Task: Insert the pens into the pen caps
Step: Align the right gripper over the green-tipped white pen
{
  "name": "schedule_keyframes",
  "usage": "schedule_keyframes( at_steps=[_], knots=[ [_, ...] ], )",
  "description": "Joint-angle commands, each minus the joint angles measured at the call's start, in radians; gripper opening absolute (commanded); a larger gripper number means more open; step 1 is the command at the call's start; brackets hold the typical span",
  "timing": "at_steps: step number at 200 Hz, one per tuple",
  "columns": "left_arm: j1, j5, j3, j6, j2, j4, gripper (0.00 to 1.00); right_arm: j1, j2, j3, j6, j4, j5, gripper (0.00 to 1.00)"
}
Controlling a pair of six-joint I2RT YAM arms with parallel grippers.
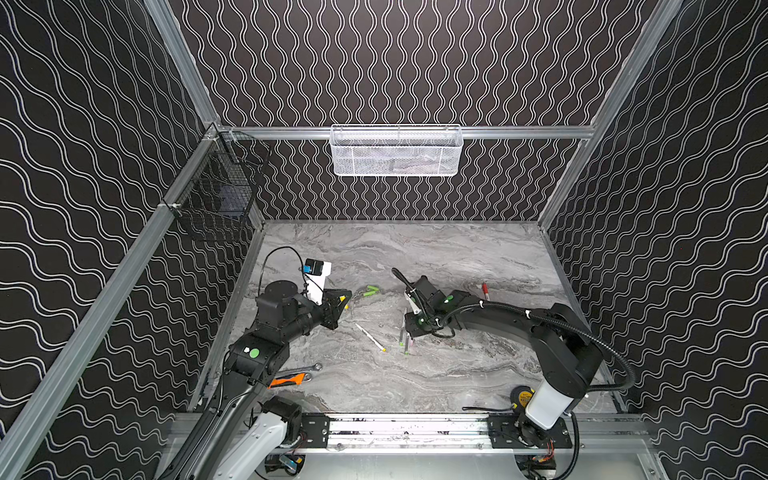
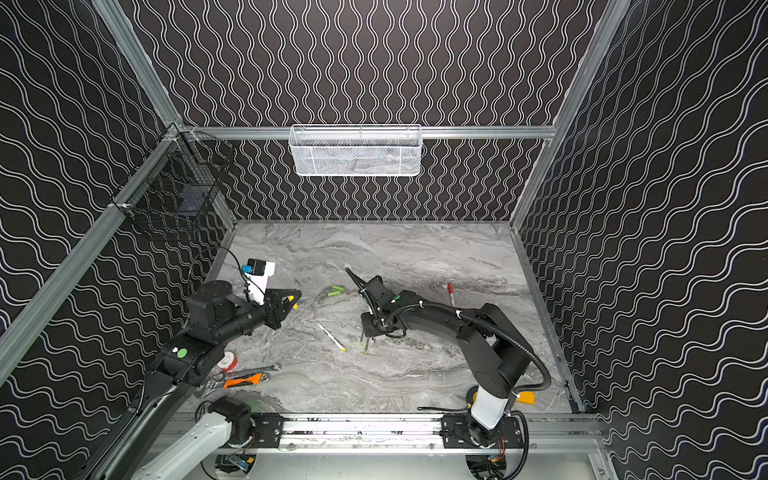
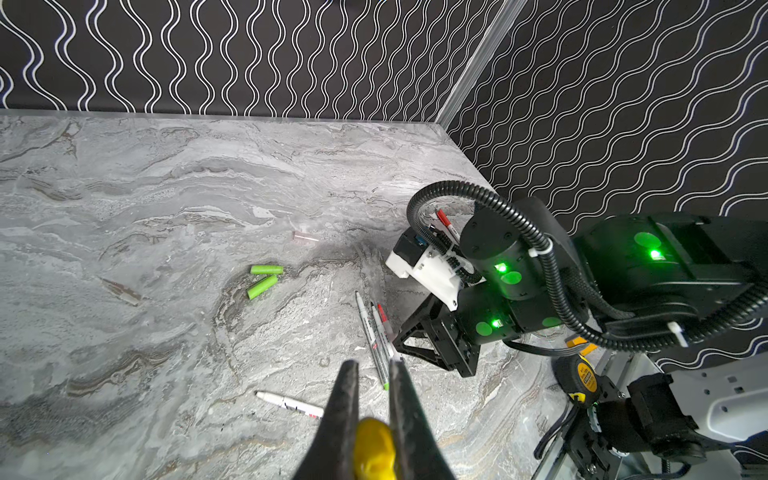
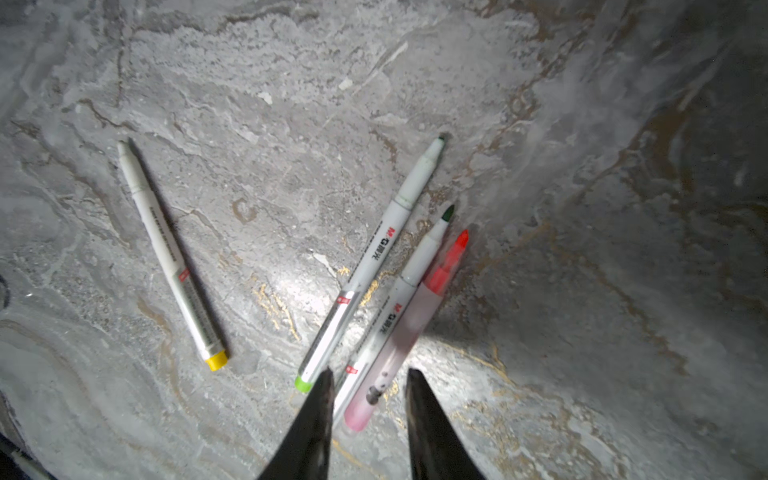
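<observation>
My left gripper [image 3: 372, 365] [image 1: 343, 301] is shut on a yellow pen cap [image 3: 374, 449], held above the table's left side. Two green pen caps [image 1: 370, 291] [image 3: 264, 278] lie loose behind the centre. My right gripper [image 4: 370, 374] [image 1: 409, 336] hangs low over three pens lying side by side. Its jaws stand apart astride the ends of the pink pen [image 4: 415, 307] and a white pen [image 4: 415, 266]. The green-ended pen [image 4: 370, 266] lies just outside them. A yellow-ended pen [image 4: 170, 253] [image 1: 370, 337] lies alone to the left. A red-capped pen [image 1: 485, 291] rests at far right.
A silver wrench [image 1: 305, 369] and an orange-handled tool [image 1: 289, 379] lie near the left arm's base, with a red-white tape roll [image 2: 227, 361] beside them. A tape measure [image 1: 521, 397] sits by the right arm's base. A white basket [image 1: 395, 151] hangs on the back wall, a black basket [image 1: 216, 195] on the left.
</observation>
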Motion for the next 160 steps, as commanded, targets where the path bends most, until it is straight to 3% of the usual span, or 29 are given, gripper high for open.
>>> schedule_keyframes(
  at_steps=[1,160],
  knots=[
    [0.001,-0.011,-0.001,0.005,-0.002,0.022,0.00,0.003,0.006,0.001,0.012,0.000,-0.011,0.31],
    [0.001,-0.017,-0.004,0.004,-0.014,0.016,0.00,0.008,0.065,0.018,0.000,0.037,-0.061,0.27]
  ],
)
